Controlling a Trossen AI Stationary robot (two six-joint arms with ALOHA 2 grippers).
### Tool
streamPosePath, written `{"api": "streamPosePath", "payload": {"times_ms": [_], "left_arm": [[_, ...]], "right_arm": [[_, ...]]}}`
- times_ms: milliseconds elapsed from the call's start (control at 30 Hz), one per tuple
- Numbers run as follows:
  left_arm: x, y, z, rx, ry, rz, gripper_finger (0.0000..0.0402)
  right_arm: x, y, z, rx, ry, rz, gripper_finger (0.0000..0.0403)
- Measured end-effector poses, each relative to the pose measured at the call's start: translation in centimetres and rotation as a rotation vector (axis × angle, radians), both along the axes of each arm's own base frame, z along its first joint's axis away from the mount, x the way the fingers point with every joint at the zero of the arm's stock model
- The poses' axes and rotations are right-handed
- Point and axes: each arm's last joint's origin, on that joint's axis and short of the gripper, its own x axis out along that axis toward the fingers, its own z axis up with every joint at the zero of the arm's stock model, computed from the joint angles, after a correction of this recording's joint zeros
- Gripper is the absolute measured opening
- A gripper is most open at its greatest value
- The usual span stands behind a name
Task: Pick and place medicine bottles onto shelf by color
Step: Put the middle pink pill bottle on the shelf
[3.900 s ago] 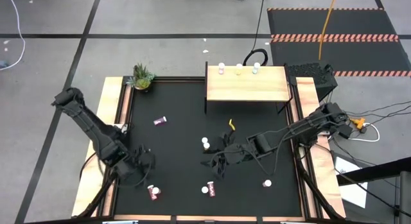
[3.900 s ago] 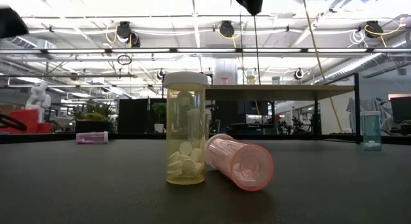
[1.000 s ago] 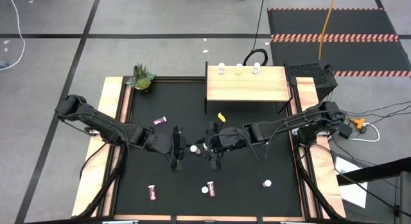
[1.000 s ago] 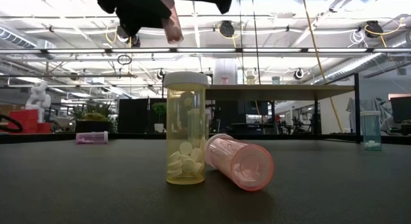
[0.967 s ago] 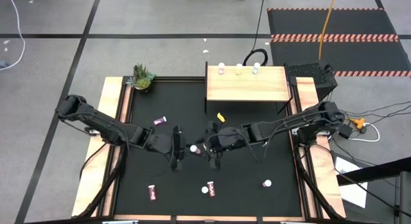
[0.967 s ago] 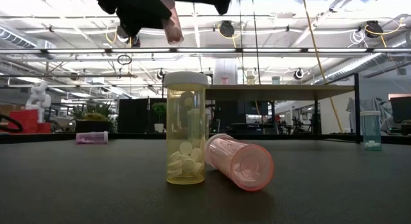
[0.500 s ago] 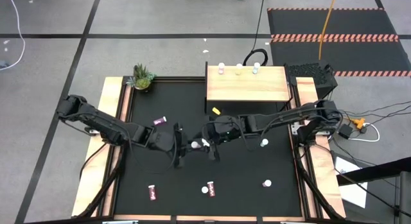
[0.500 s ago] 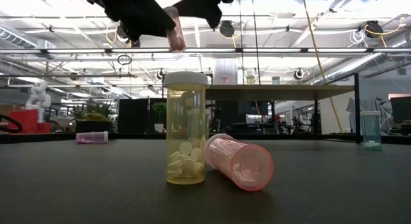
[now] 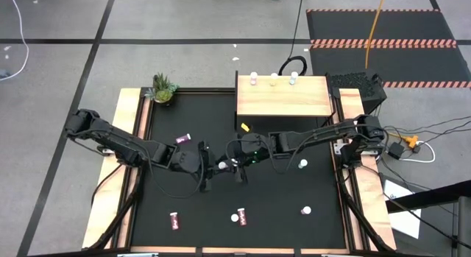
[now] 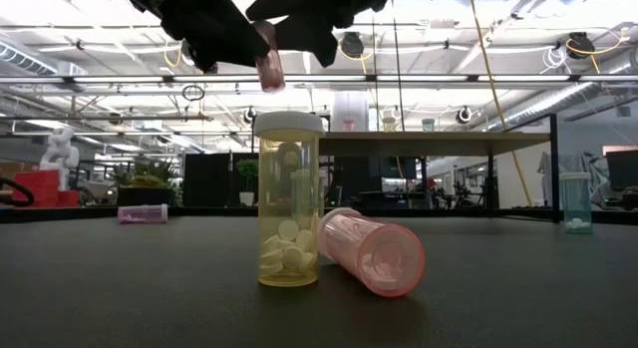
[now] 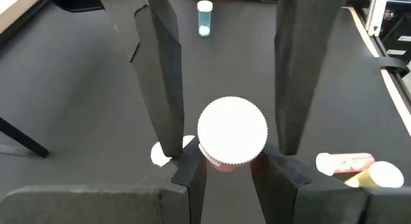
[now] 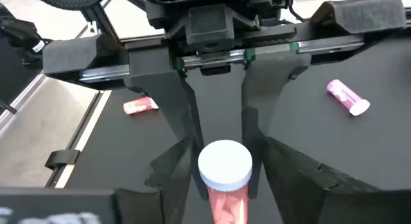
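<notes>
- Two grippers meet above the black tabletop [image 9: 184, 198]: left gripper [image 9: 209, 169] clamps a white-capped pink pill bottle [image 10: 267, 57]; right gripper [image 9: 237, 167] brackets it, fingers apart.
- Upright yellow bottle [image 10: 289, 198] contains white tablets.

- The left gripper [image 11: 229, 165] holds a bottle with a white ribbed cap [image 11: 232, 130] between its fingers.
- The right gripper's two dark fingers [image 11: 162, 76] stand on both sides of this cap.
- A teal bottle [image 11: 204, 18] stands far behind.
- A pink bottle [image 11: 345, 163] lies beside a yellow bottle [image 11: 372, 176].

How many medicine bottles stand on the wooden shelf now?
3, in a row along the far edge of the shelf: a pink bottle, a yellow bottle in the middle, a teal bottle. The high view hides none there.
</notes>
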Motion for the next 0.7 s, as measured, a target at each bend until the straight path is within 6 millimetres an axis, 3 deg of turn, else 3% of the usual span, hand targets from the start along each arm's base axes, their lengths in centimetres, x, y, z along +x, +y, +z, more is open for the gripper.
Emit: {"api": "streamPosePath", "payload": {"times_ms": [267, 567, 700], "left_arm": [[-0.05, -0.09, -0.03, -0.003, 0.003, 0.004, 0.0111], [-0.05, -0.09, -0.03, -0.031, 0.002, 0.022, 0.0113], [-0.04, -0.09, 0.12, -0.050, -0.007, 0.032, 0.0136]], "right_arm": [[-0.07, 0.01, -0.13, 0.001, 0.016, 0.003, 0.0137], [-0.06, 0.04, -0.10, 0.024, 0.017, -0.009, 0.0118], [-0.18, -0.08, 0.22, 0.025, 0.008, -0.012, 0.0117]]}}
